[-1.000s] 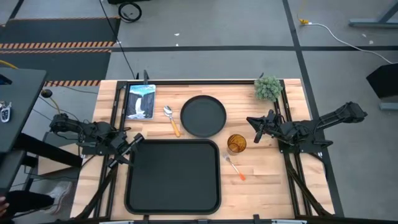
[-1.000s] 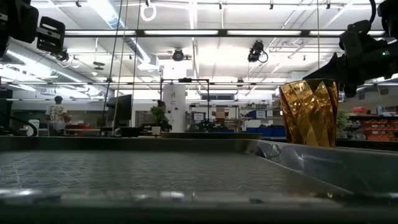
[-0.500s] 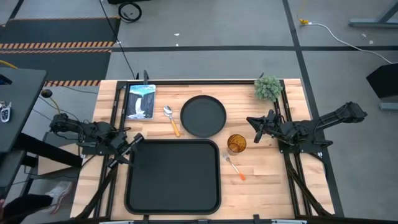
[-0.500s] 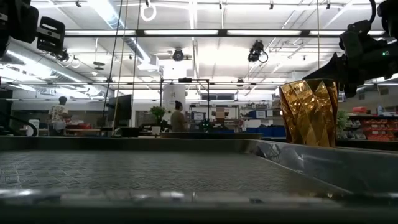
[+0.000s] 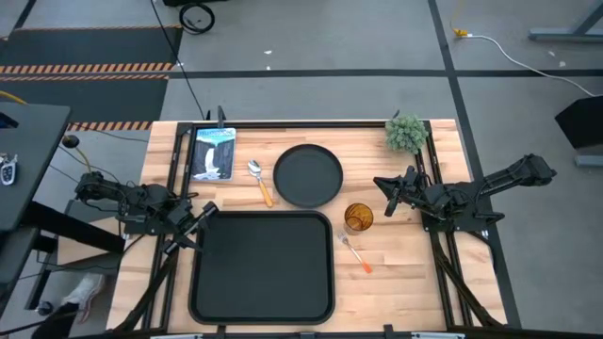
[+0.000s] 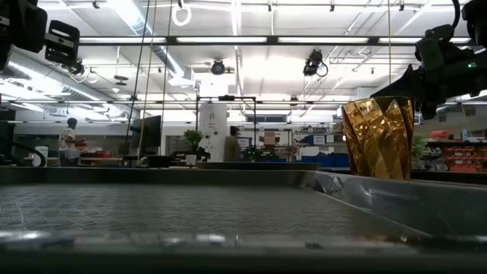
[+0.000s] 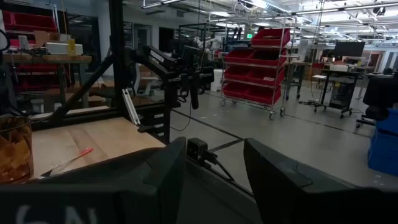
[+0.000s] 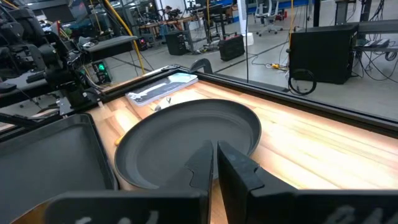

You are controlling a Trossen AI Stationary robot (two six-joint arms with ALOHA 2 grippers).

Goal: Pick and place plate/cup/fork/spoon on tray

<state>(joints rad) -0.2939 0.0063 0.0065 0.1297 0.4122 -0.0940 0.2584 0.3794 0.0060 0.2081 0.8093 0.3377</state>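
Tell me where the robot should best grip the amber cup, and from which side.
Grip the cup around its side wall, near mid-height. It stands upright with its mouth open upward. Come from the right end effector's side: the tray lies on the opposite side and the fork near the table's front.

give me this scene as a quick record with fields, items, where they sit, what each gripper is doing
tray: bare, at the table's near edge
plate: on the table beyond the tray
spoon: on the table left of the plate
cup: upright off the tray's right far corner
fork: on the table right of the tray
left gripper: jaws open, holding nothing, at the tray's left far corner
right gripper: jaws shut, holding nothing, right of the plate
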